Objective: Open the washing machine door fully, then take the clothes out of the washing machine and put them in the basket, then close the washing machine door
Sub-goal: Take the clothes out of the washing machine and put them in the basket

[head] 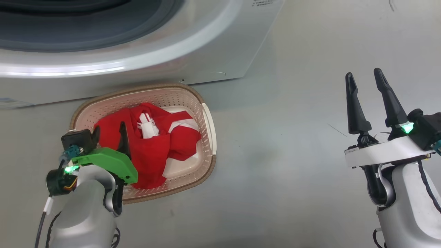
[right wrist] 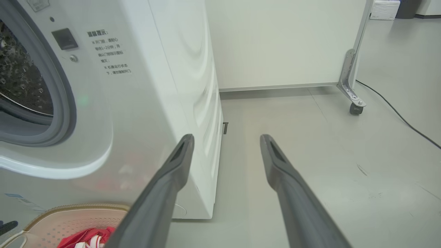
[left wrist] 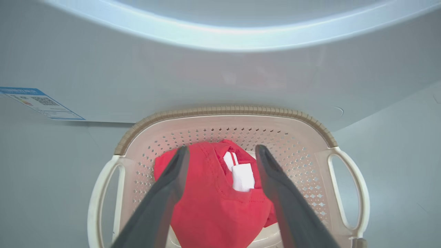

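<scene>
I'm aiming to lift the left gripper (left wrist: 221,148) straight up and slowly, so neither finger is snagging cloth and dragging it over the rim. Its jaws are standing as wide as they go, straddling the clothes (left wrist: 213,206) and gripping nothing. The clothes are lying heaped inside the basket (left wrist: 224,111), which is sitting on the floor right against the foot of the washing machine (head: 206,51). The right gripper (head: 363,73) is hanging well off to the side over bare floor, jaws equally wide and empty. I'm seeing just a slice of the drum (right wrist: 20,86), so I'm only guessing it's empty before going for the door.
</scene>
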{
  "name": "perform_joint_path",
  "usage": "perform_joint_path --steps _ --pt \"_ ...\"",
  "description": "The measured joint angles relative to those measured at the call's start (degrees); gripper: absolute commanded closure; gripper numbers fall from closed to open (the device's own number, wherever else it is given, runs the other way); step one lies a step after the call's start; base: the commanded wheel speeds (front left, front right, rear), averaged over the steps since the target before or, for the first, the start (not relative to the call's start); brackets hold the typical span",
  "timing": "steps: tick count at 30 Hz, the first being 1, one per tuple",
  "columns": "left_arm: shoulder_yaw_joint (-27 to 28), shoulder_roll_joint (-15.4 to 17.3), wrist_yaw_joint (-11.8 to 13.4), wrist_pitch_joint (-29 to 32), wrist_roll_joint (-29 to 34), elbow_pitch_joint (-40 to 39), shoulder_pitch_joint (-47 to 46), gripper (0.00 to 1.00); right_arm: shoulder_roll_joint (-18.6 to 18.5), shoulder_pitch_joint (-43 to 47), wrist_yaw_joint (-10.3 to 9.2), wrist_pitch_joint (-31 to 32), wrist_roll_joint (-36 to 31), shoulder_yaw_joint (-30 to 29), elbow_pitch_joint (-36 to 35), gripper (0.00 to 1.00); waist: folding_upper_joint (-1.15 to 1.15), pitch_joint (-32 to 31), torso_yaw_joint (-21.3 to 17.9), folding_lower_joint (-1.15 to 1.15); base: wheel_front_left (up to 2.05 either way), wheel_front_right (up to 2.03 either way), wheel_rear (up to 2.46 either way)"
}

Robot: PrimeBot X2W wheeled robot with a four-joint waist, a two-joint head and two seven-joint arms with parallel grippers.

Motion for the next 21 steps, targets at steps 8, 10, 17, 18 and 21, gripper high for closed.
perform_joint_path --steps 8,10,17,18,21 --pt "-1.19 -0.16 0.54 -0.15 1.19 -7.58 0.02 0.00 -0.86 2.25 0.00 0.00 -0.64 -1.63 0.46 0.00 0.00 -3.58 2.73 0.00 0.00 0.00 0.00" --pt "-0.58 -0.19 1.08 -0.15 2.56 -11.70 -0.01 0.00 -0.89 2.70 0.00 0.00 -0.82 -1.82 0.58 0.00 0.00 -4.56 3.44 0.00 0.00 0.00 0.00" --pt "0.44 -0.21 2.30 -0.15 7.23 -20.58 1.01 0.00 -0.96 4.04 0.00 0.00 -2.37 -1.81 0.80 0.00 0.00 -8.24 5.53 0.00 0.00 0.00 0.00" --pt "0.43 -0.22 2.30 -0.15 7.67 -21.63 1.72 0.00 -0.94 4.33 0.00 0.00 -2.46 -1.82 0.79 0.00 0.00 -8.80 5.76 0.00 0.00 0.00 0.00" --pt "0.41 -0.22 2.64 -0.15 8.46 -23.97 4.37 0.00 -0.85 5.05 0.00 0.00 -2.81 -1.76 0.77 0.00 0.00 -10.43 6.35 0.00 0.00 0.00 0.00"
